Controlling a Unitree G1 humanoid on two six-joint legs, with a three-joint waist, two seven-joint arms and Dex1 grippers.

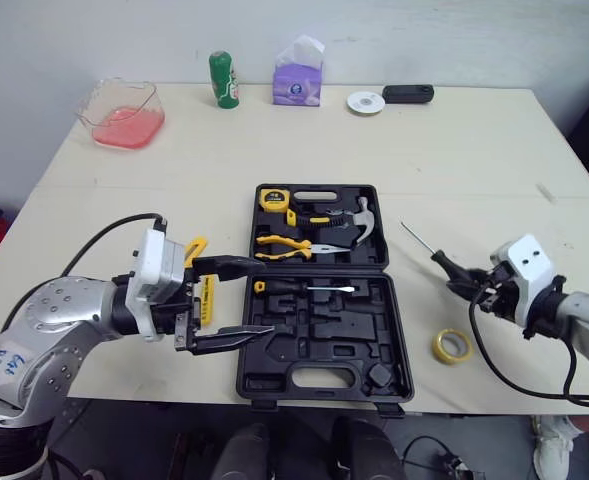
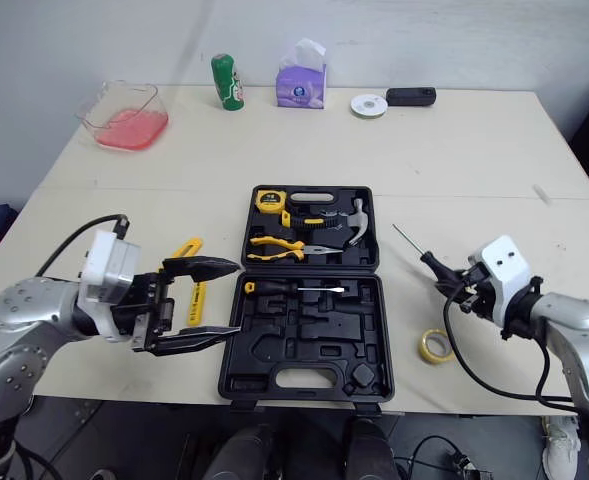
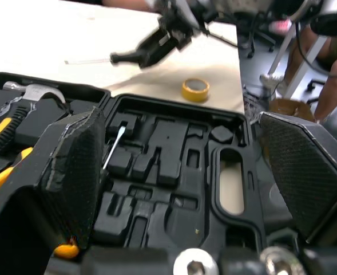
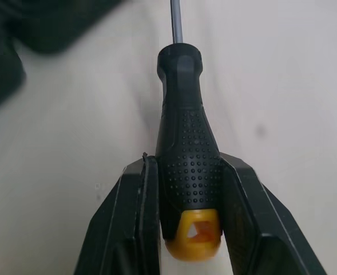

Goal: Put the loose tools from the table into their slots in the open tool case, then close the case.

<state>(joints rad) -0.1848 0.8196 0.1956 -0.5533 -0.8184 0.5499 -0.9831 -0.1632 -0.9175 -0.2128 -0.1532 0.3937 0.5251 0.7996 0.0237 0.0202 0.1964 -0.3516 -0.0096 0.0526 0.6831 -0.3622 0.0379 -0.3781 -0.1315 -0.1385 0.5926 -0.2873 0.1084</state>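
Near the table's point(image 1: 474, 170) right edge, the right gripper point(image 4: 189, 166) was clamped on the black handle of a screwdriver point(image 1: 444, 262). Its two fingers pressed the grip from both sides, just above the yellow butt. The shaft pointed toward the far edge and the left, with the tip over bare tabletop, apart from the case.

A yellow tape roll point(image 1: 452, 346) lay flat between this gripper and the case's near right corner, close to the front edge.

The open tool case point(image 1: 314, 325) sat in the middle of the table toward the front edge, lid half farther away and tray half nearer. The lid half held a tape measure point(image 1: 273, 199), a hammer point(image 1: 362, 220) and pliers point(image 1: 289, 246). A second, slim screwdriver point(image 1: 304, 288) lay along the tray half's far row of slots; the other moulded slots were bare.

At the case's left rim the left gripper point(image 2: 238, 298) hung with its fingers spread wide, gripping nothing, their tips reaching over that rim. Two yellow tools point(image 1: 196, 250), their kind not clear, lay on the table partly hidden behind it.

Along the far edge stood a container of pink stuff point(image 1: 124, 115) at the left corner, then a green can point(image 1: 224, 80), a purple tissue box point(image 1: 298, 78), a white disc point(image 1: 365, 102) and a small black object point(image 1: 408, 94).
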